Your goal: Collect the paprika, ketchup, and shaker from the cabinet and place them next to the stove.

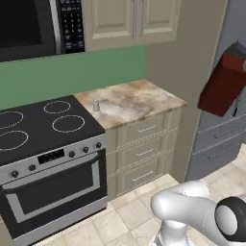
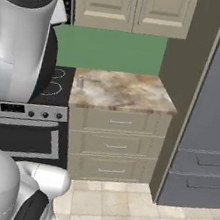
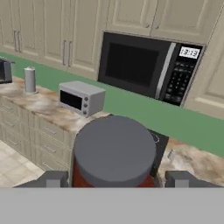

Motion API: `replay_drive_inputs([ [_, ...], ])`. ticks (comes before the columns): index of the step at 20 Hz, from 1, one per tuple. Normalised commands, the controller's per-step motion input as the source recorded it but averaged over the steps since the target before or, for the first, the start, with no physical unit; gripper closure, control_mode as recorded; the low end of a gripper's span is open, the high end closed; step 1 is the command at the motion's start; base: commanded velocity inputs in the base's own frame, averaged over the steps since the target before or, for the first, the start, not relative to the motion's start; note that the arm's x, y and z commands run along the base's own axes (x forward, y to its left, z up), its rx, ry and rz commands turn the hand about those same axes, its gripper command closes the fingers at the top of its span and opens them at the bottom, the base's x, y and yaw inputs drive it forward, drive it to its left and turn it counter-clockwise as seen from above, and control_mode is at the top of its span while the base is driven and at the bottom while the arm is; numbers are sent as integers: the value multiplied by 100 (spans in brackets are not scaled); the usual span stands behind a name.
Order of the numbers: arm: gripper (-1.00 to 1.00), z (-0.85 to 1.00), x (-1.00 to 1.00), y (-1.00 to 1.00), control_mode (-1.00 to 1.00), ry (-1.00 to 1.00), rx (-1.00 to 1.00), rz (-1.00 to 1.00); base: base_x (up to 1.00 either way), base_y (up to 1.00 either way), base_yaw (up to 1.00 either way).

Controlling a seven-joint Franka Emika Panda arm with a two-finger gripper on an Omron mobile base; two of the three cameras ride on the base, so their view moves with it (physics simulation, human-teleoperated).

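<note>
Paprika: the squat dark red jar with the flat grey lid sits between the two finger tips of the hand, lid toward the hand camera; in the left base view the same jar hangs tilted in the air at the right, in front of the tall grey cupboard, well above the floor.
Hand: fingers spread wide with the jar between them, one dark tip on each side of its red body; the contact itself is hidden low in the hand view, so I take it as a pinch on the jar rather than being sure of it.
Shaker: small pale grey cylinder standing upright on the counter, just beside the stove's right edge; also seen small in the right base view.
Counter: marbled tan top over cream drawers, between the stove and the brown side panel.
Stove: black glass top with white rings, steel front with knobs and oven door, left of the counter.
Microwave: dark, mounted under the cream wall cupboards, above the stove.
Toaster oven: grey, on the far counter on the other side of the stove.
</note>
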Motion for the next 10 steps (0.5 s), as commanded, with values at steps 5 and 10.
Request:
replay_drive_inputs([
  [5, 100, 0, 0, 0, 100, 0, 0, 0, 0, 98, 43],
  [10, 100, 0, 0, 0, 100, 0, 0, 0, 31, 98, 31],
])
